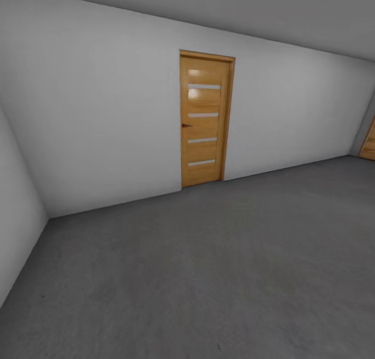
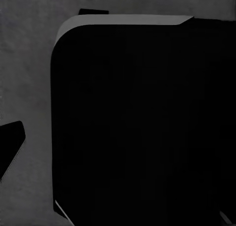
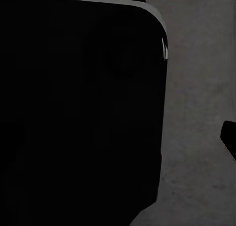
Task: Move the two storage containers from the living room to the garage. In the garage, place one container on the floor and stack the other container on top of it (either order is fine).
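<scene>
The head view looks across the garage: a dark grey concrete floor [image 1: 219,275] spreads wide and bare up to a pale grey wall [image 1: 104,114]. An orange wooden door [image 1: 204,120] with four glass slits stands shut in that wall, and a side wall [image 1: 15,218] closes the room at the left corner. At the far right edge a sliver of a second orange door [image 1: 369,143] shows. Both wrist views show a large black rounded body over grey concrete; whether either claw is apart or together cannot be told.
</scene>
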Robot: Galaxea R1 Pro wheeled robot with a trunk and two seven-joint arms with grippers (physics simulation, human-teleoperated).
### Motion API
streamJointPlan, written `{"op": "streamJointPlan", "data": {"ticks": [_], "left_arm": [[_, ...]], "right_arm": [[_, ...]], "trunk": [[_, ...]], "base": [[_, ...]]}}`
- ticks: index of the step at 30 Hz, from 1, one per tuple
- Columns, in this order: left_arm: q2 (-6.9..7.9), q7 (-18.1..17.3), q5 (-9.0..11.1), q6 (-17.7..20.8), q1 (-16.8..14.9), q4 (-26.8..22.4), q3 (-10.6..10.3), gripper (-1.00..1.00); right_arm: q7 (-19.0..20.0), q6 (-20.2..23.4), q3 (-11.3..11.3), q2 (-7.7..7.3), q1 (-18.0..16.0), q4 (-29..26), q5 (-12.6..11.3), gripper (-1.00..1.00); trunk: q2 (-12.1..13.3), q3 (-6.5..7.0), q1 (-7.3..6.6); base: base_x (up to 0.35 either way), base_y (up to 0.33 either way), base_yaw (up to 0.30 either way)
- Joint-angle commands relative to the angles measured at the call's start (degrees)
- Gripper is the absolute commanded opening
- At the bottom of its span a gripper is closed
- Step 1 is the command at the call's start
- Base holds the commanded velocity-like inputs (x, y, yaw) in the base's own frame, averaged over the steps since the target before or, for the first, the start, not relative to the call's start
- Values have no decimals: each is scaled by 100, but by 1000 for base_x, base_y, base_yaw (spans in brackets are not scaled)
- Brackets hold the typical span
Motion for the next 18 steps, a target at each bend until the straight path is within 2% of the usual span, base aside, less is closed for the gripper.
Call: {"op": "streamJointPlan", "data": {"ticks": [1, 14, 18], "left_arm": [[-1, -1, 36, -10, -2, 1, 3, 100], [-2, -1, 34, -23, -2, 0, 2, 100], [-2, -1, 34, -50, -2, 0, 7, 100]], "right_arm": [[-1, -15, 3, 2, -1, 0, 0, 100], [-11, -9, -6, 7, -1, 0, -18, 100], [-17, -8, -7, 14, -1, 0, -22, 100]], "trunk": [[-2, -5, 3], [-2, -5, 3], [-2, -5, 3]], "base": [[322, 0, 0], [322, 0, -2], [322, 0, -121]]}}
